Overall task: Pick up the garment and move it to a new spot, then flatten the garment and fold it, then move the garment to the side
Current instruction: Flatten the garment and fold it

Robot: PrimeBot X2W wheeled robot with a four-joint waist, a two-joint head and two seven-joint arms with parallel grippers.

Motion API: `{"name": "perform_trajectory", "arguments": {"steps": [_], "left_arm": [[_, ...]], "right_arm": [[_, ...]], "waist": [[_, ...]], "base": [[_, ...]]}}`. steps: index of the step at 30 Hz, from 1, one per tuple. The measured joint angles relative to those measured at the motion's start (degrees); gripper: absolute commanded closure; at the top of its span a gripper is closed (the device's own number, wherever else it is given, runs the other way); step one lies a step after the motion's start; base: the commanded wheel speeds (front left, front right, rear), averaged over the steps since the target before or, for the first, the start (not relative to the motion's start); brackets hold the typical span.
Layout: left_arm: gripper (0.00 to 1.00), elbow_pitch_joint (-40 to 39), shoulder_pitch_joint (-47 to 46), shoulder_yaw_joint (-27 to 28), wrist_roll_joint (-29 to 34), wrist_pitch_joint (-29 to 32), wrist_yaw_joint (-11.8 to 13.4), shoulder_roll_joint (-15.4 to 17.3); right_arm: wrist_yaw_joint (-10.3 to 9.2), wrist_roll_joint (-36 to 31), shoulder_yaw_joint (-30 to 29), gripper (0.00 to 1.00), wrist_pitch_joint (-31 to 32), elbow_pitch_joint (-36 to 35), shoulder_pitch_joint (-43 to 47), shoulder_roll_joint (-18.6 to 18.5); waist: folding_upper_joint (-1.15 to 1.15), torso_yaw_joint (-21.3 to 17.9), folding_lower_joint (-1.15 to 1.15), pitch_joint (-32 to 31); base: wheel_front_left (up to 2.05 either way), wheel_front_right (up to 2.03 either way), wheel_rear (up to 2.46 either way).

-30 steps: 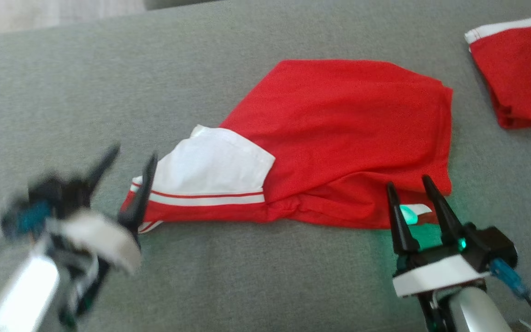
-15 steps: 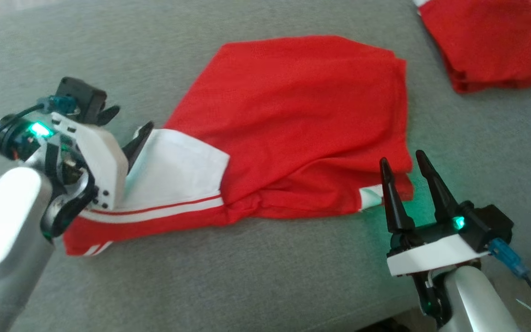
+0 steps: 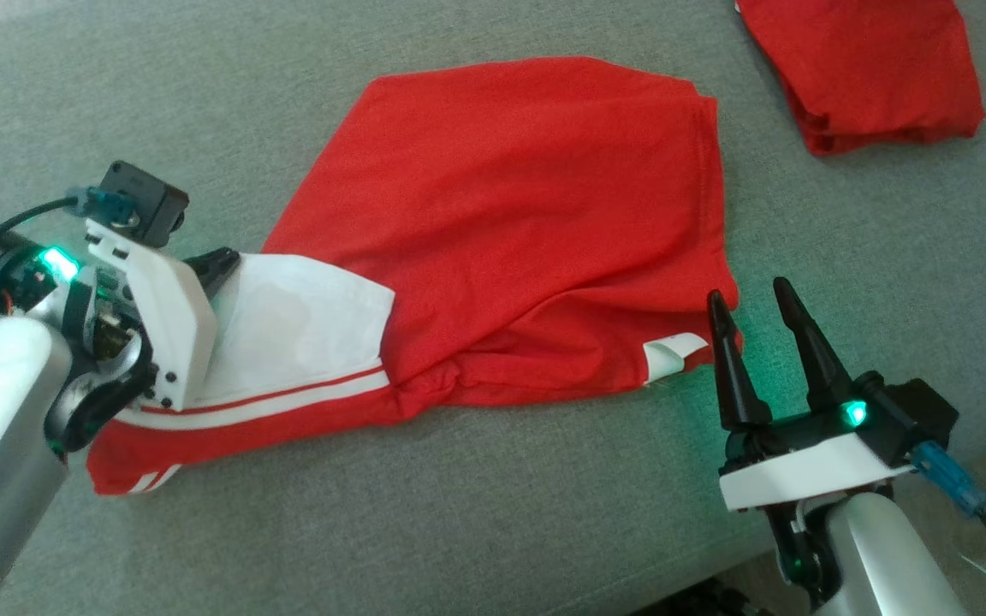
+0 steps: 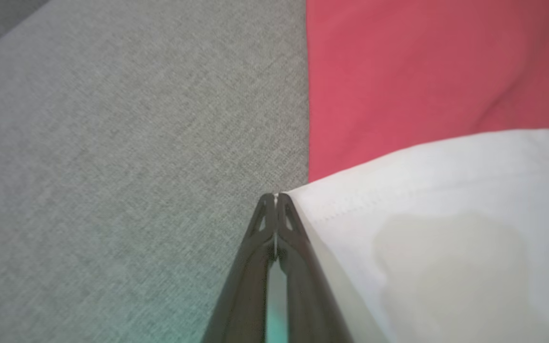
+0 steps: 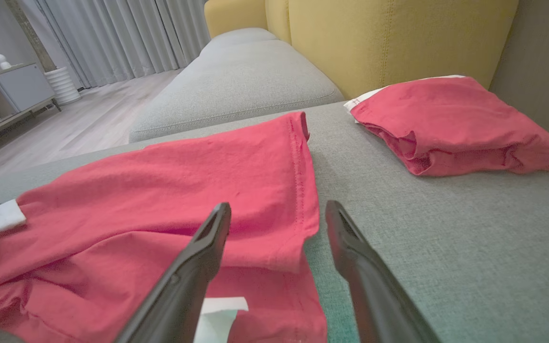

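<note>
On a grey sofa seat (image 3: 459,513), the left gripper (image 4: 275,196) is seen with its jaws closed at the corner of the white sleeve of a red garment (image 3: 527,214), a sliver of cloth apparently pinched. The right gripper (image 3: 745,291) is held with jaws open and empty, just beside the garment's near right corner. The garment is spread loosely across the middle of the seat and is rumpled along its near edge. Flattening is judged to be under way; folding and moving aside are left to be done. Farther back, a folded red garment (image 3: 870,68) is laid before a yellow backrest (image 5: 398,33).
</note>
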Motion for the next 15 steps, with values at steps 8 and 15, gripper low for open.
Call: {"name": "perform_trajectory", "arguments": {"steps": [8,15], "left_arm": [[1.0,-3.7,-0.2,0.6,4.2,-9.8,0.6,0.6],[1.0,-10.6,-0.5,3.2,8.5,-18.4,4.4,1.8]], "right_arm": [[0.0,2.1,-2.5,0.0,0.0,0.6,0.2,0.0],[0.0,2.4,-2.8,0.0,0.0,4.2,2.8,0.0]], "waist": [[0.0,1.8,0.0,-0.8],[0.0,3.2,0.0,-1.2]], "base": [[0.0,0.0,0.0],[0.0,0.0,0.0]]}}
